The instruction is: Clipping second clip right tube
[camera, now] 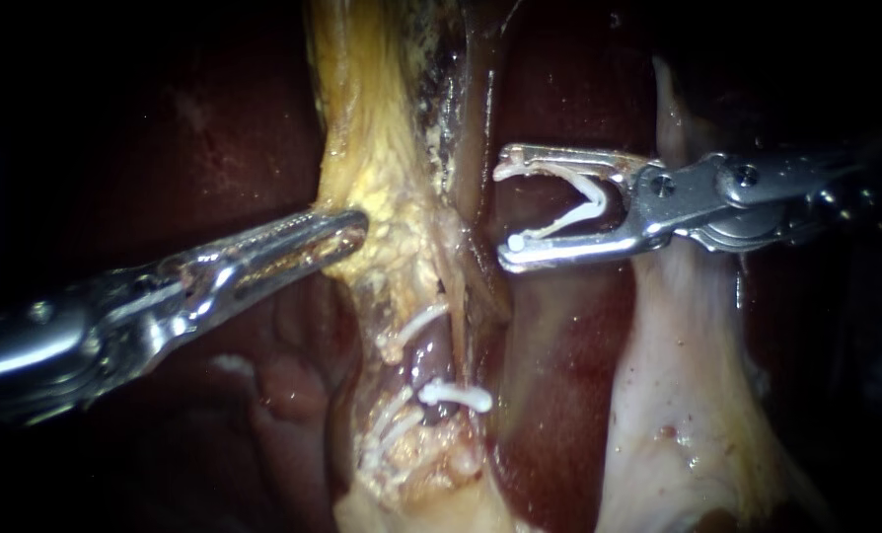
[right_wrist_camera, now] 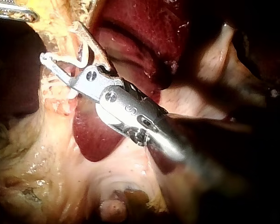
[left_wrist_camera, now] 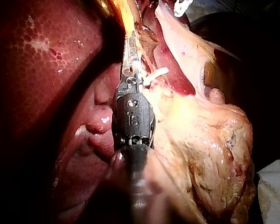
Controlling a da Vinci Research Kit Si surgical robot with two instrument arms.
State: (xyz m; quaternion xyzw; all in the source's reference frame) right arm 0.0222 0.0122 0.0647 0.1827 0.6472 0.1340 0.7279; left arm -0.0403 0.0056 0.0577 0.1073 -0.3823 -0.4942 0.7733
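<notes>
My right instrument (camera: pixel 506 209) comes in from the right with its jaws spread wide around an open white clip (camera: pixel 581 202), both jaws touching it. Its tips hang beside the yellow fatty strand (camera: pixel 382 188), above and apart from the tubes. Lower down, a reddish tube (camera: pixel 431 355) carries a white clip (camera: pixel 456 397); more white clips (camera: pixel 413 324) lie just to its left. My left instrument (camera: pixel 350 233) is shut on the strand's left edge. The right wrist view shows the loaded jaws (right_wrist_camera: pixel 60 42) against yellow tissue. In the left wrist view the left jaws (left_wrist_camera: pixel 130 53) lie along the strand.
Dark red liver (camera: pixel 559 375) lies behind and on both sides. A pale sheet of tissue (camera: pixel 678 395) hangs below the right instrument's shaft. The left instrument's tip (right_wrist_camera: pixel 11 11) also shows ahead of the right jaws in the right wrist view.
</notes>
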